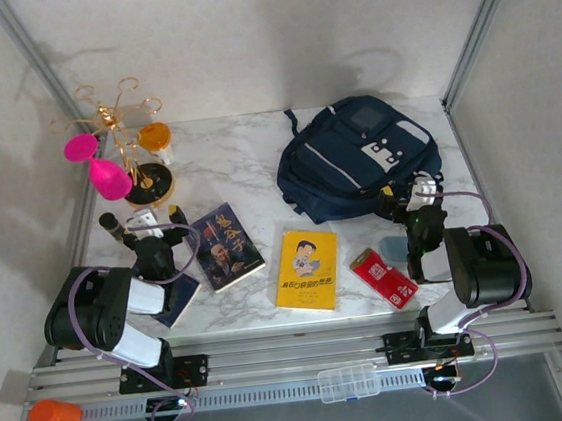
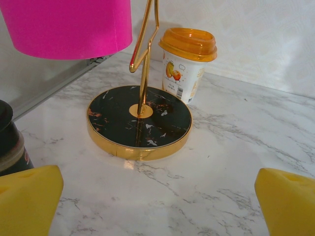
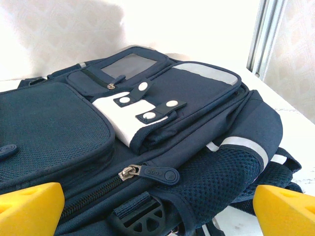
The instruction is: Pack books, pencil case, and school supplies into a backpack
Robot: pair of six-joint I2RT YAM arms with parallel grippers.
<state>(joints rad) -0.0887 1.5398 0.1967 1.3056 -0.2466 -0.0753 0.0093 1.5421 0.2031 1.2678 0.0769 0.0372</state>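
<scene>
Yellow pads of the right gripper stand wide, empty, facing the backpack at 1 o'clock on the table. Soft fabric, it will probably sag; its zipper pull looks the best hold. Left gripper is also wide.

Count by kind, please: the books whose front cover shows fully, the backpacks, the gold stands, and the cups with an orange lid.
Books: 2, yellow book and navy book
Backpack: 1
Gold stand: 1
Orange-lidded cup: 1
Total: 5
</scene>
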